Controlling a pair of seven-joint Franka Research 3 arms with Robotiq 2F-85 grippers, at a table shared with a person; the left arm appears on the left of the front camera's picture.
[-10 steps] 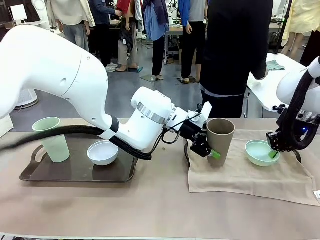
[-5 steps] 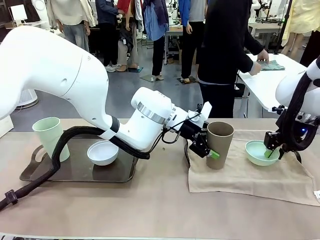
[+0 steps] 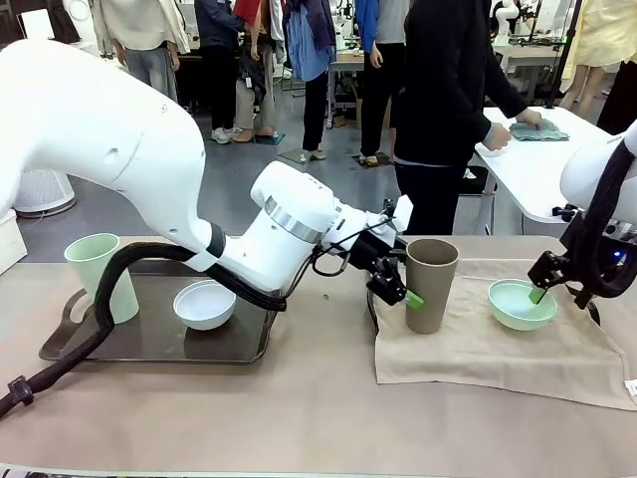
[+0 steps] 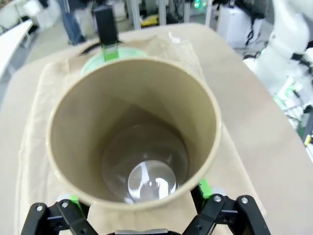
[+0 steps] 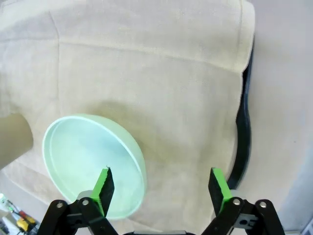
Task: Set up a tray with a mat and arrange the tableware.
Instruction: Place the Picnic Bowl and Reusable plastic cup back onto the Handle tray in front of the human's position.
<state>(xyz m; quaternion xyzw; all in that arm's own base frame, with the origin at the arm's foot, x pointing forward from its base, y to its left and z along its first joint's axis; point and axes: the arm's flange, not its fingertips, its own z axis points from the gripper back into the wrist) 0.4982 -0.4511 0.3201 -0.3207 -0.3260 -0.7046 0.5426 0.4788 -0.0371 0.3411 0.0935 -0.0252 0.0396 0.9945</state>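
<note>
Taupe-brown cup (image 3: 430, 284): upright on beige mat (image 3: 478, 358), left gripper (image 3: 403, 291) fingers spread to either side of it, released. Mint green bowl (image 3: 522, 304): same mat, right of cup; right gripper (image 5: 161, 186) fingers wide apart above its rim, grasping nothing. Pale green cup (image 3: 102, 277), white bowl (image 3: 205, 304): on dark tray (image 3: 149, 344), desk (image 3: 299, 418) left

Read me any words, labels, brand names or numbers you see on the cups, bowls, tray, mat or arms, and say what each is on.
No readable text.
Taupe cup, pale green cup, white bowl, mint bowl, tray, mat: no print seen.
Small white tag or scrap by the mat's near right corner: too small to read.
</note>
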